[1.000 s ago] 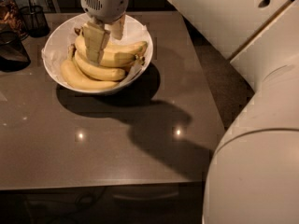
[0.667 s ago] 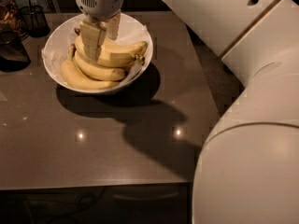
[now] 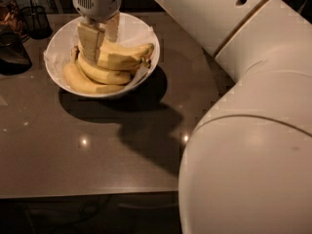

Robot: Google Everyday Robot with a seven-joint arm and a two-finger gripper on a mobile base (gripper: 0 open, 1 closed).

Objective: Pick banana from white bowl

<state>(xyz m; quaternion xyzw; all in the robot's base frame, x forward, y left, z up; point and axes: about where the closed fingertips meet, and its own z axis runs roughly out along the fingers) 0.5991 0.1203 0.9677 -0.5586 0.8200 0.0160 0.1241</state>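
The tool [image 3: 101, 44] hangs over the white bowl [image 3: 57, 45], above the bananas [image 3: 119, 58]; the table [image 3: 97, 155] before it lies open.

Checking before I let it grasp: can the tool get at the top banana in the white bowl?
Probably yes. The tool hangs over the white bowl, above the top banana, with nothing between them. The other bananas lie beneath it, not over it.
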